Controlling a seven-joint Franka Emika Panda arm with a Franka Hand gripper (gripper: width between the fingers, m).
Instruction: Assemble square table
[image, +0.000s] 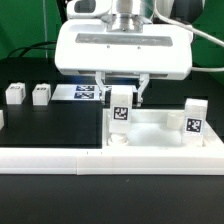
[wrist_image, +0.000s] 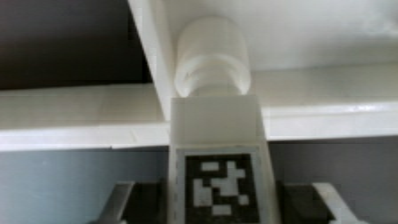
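at the nine o'clock corner of the tabletop (image: 155, 132), as the exterior view shows it, the tool (image: 121, 98) hangs at a tilt with a leg (image: 120, 113) between its two fingers. the jaws stand narrow, one on each side of the leg's tagged end, and i judge it a grip on that leg, though the wrist view is too blurred to show the pads pressing.

the leg stands upright, with its long axis pointing down at the corner socket. in the wrist view its rounded far end (wrist_image: 214, 60) lies over the white rim (wrist_image: 89, 112) of the tabletop. whether it is seated in the socket or only resting on it cannot be told.

the coming move turns on that line. the socket lies directly under the leg, so the leg probably needs pressing or turning about its own upright axis, not shifting sideways.

a second leg (image: 193, 120) stands at the tabletop's three o'clock corner. two spare legs (image: 14, 95) (image: 41, 95) sit on the black bench (image: 50, 125) toward nine o'clock, well apart from the tool. the marker board (image: 85, 93) lies between them and the tool.
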